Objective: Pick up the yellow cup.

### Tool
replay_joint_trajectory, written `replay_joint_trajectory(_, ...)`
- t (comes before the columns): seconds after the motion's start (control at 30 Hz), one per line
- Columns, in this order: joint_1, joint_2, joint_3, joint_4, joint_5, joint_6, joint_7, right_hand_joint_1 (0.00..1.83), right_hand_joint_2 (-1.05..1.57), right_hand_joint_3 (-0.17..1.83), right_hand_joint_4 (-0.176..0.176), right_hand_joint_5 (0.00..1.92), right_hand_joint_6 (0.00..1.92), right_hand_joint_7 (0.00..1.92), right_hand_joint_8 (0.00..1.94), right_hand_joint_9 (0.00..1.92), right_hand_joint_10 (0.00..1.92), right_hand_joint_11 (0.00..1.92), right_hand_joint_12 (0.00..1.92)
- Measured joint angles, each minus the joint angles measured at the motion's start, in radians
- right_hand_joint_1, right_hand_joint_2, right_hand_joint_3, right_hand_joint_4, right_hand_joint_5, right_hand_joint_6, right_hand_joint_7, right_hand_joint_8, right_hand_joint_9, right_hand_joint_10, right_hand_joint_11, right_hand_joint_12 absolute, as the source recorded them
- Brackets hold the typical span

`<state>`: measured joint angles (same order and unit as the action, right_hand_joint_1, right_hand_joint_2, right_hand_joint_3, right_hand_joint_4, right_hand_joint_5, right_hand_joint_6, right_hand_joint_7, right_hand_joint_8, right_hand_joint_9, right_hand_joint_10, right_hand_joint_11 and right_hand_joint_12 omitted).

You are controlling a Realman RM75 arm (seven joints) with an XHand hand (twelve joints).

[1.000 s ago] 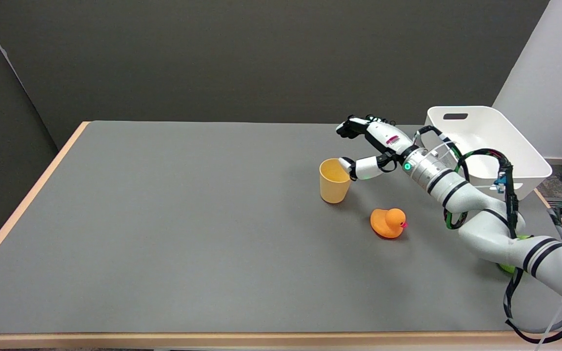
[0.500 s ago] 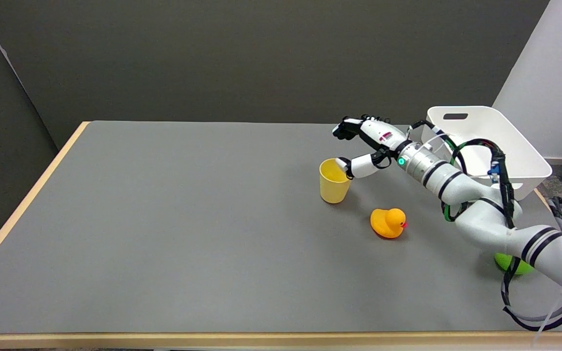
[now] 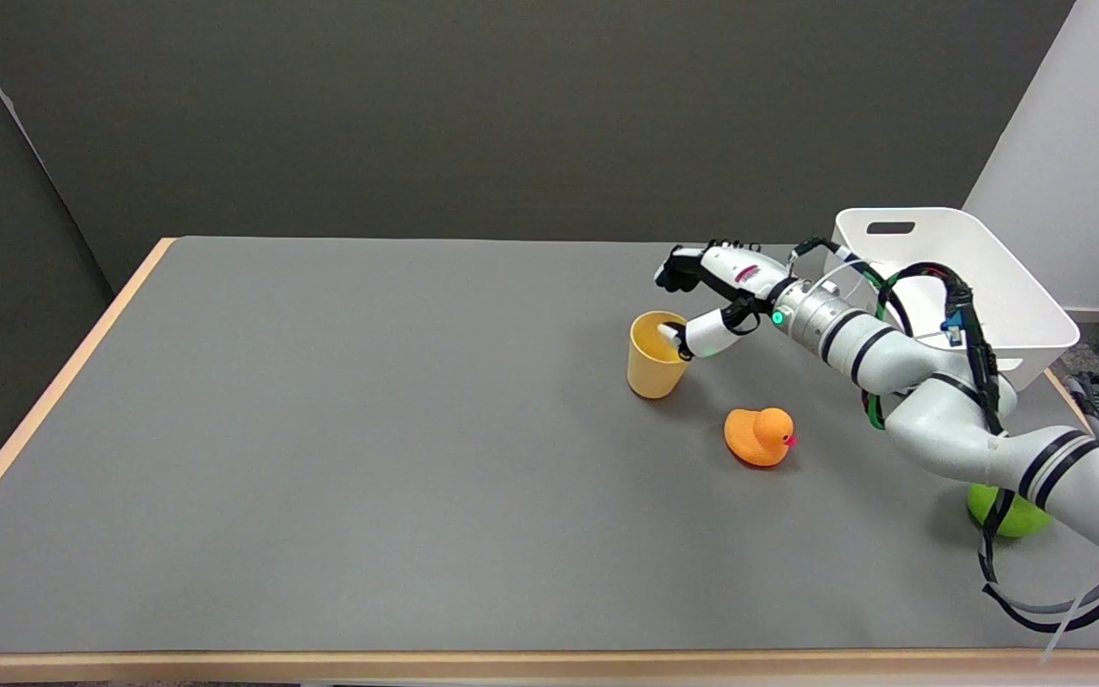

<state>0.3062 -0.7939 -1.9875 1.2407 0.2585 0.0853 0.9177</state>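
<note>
We saw the yellow cup standing upright on the grey desk, right of the middle and toward the far side, its open mouth facing up. The right robot hand reached it from the right, with the white arm stretching in from the lower right corner. The thumb lay across the cup's right rim, and its tip seemed to dip just inside the mouth. The other fingers were held higher, curled forward above and behind the cup, apart from the thumb and not touching the cup as far as we could tell. So the robot hand was spread, with the cup's rim between thumb and fingers but not pinched; the cup rested on the desk with its base flat.

Just in front of the cup and a little to its right sat an orange rubber duck, its beak pointing right, clear of both the cup and the arm. A white plastic bin with a slot handle stood at the desk's far right corner, behind the forearm. A green ball lay near the right edge, partly hidden by the arm's lower segment. Black cables looped along the arm, and a small green light glowed at the wrist
</note>
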Motion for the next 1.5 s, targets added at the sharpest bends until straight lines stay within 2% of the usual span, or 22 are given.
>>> replay_joint_trajectory(0.27,-0.003,0.010,-0.012,0.022,-0.003,-0.058,-0.001,0.81,0.67,0.90,-0.140,0.41,0.84,0.50,0.60,0.34,0.96,0.05,1.19)
replay_joint_trajectory(0.33,-0.001,0.011,-0.016,0.026,-0.003,-0.068,-0.001,0.82,0.68,0.90,-0.138,0.44,0.96,0.51,0.61,0.35,0.96,0.05,1.19)
replay_joint_trajectory(0.37,0.000,0.012,-0.017,0.029,-0.003,-0.073,-0.001,0.85,0.74,0.83,-0.133,0.48,1.08,0.52,0.63,0.35,0.97,0.05,1.19)
replay_joint_trajectory(0.43,0.003,0.013,-0.020,0.034,-0.003,-0.080,-0.001,0.99,1.14,0.34,-0.106,0.64,1.54,0.55,0.72,0.37,1.00,0.06,1.20)
replay_joint_trajectory(0.5,0.007,0.015,-0.022,0.037,-0.004,-0.084,-0.001,0.97,1.04,0.58,-0.083,0.66,1.61,0.68,0.88,0.48,1.00,0.15,1.09)
replay_joint_trajectory(0.57,0.011,0.015,-0.024,0.040,-0.004,-0.085,-0.001,0.97,1.03,0.59,-0.079,0.66,1.62,0.71,0.93,0.53,1.04,0.14,1.11)
replay_joint_trajectory(0.63,0.015,0.016,-0.026,0.042,-0.008,-0.085,-0.002,0.97,1.03,0.60,-0.066,0.66,1.62,0.74,0.97,0.56,1.07,0.16,1.12)
replay_joint_trajectory(0.7,0.019,0.017,-0.028,0.045,-0.014,-0.085,-0.002,1.12,1.08,0.38,-0.032,0.69,1.61,0.78,1.24,0.59,1.19,0.17,1.31)
replay_joint_trajectory(0.8,0.024,0.018,-0.031,0.048,-0.024,-0.084,-0.002,1.12,1.09,0.40,0.022,0.66,1.55,0.74,1.50,0.63,1.24,0.21,1.36)
replay_joint_trajectory(0.87,0.028,0.019,-0.033,0.050,-0.030,-0.080,-0.002,1.11,1.08,0.49,-0.013,0.65,1.50,0.68,1.71,0.64,1.35,0.26,1.45)
replay_joint_trajectory(0.93,0.031,0.020,-0.034,0.050,-0.036,-0.076,-0.002,1.11,1.08,0.52,-0.027,0.64,1.51,0.66,1.75,0.64,1.37,0.28,1.48)
replay_joint_trajectory(1.0,0.034,0.022,-0.036,0.052,-0.042,-0.071,-0.002,1.12,1.06,0.54,-0.056,0.64,1.49,0.68,1.77,0.67,1.43,0.29,1.56)
replay_joint_trajectory(1.07,0.036,0.023,-0.037,0.053,-0.048,-0.067,-0.002,1.12,1.06,0.54,-0.059,0.64,1.49,0.68,1.78,0.67,1.45,0.30,1.58)
replay_joint_trajectory(1.2,0.040,0.025,-0.037,0.053,-0.060,-0.059,-0.003,1.12,1.03,0.62,-0.079,0.63,1.52,0.68,1.82,0.68,1.55,0.25,1.79)
replay_joint_trajectory(1.3,0.043,0.026,-0.036,0.053,-0.070,-0.053,-0.003,1.12,1.12,0.50,-0.111,0.58,1.53,0.65,1.85,0.71,1.67,0.22,1.91)
replay_joint_trajectory(1.5,0.048,0.028,-0.026,0.054,-0.098,-0.043,-0.003,1.12,1.15,0.42,-0.122,0.57,1.52,0.66,1.84,0.69,1.75,0.24,1.92)
